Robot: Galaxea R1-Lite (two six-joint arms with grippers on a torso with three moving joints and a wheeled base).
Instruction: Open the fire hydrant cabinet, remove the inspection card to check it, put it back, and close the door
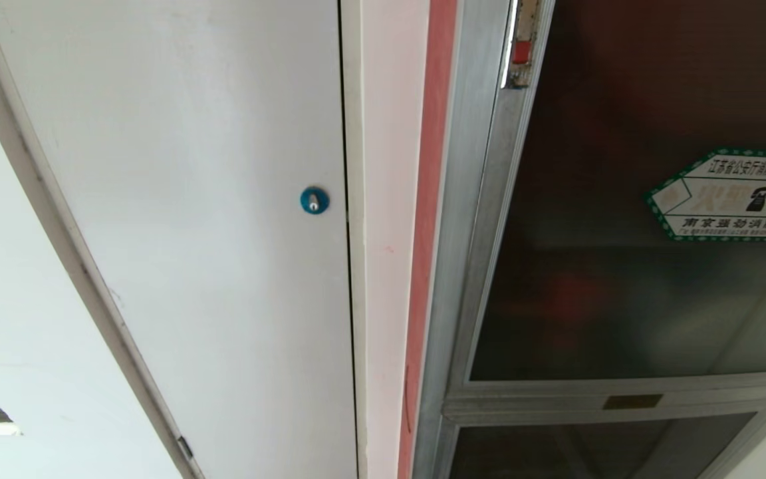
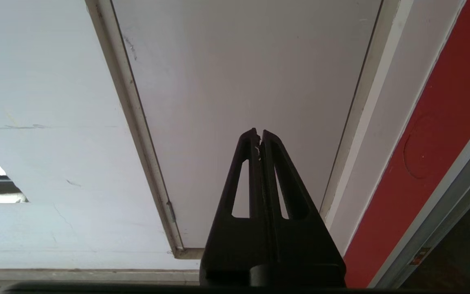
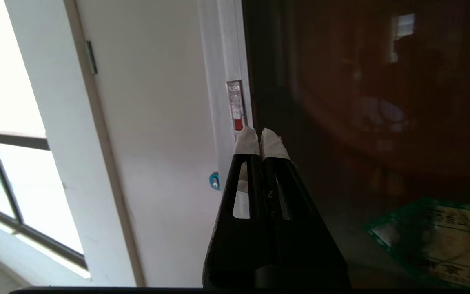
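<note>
The cabinet [image 1: 483,266] stood at the right of the head view, its silver frame running up beside a red strip [image 1: 426,233] of wall. Its door [image 1: 622,199] of dark glass was shut in the frame, and we could make out only a dim reddish shape behind the glass. A white hexagonal sticker [image 1: 732,194] with a green border and a telephone mark sat on the glass toward the right edge. The small red latch [image 1: 521,52] was high on the door's left edge. We saw no card anywhere.

In the right wrist view our right gripper [image 3: 258,136] had its fingers [image 3: 246,141] pressed together, empty, their tips wrapped in white tape. They pointed at the door's left edge just below the latch [image 3: 238,123]; we could not tell whether they touched it.

Below the door lay a shorter glass panel [image 1: 589,446]. Left of the cabinet was a plain white door [image 1: 190,199] with a round blue lock [image 1: 314,200].

Our left gripper [image 2: 258,136], its fingers likewise together and empty, pointed at that white door [image 2: 239,81], well apart from the cabinet.
</note>
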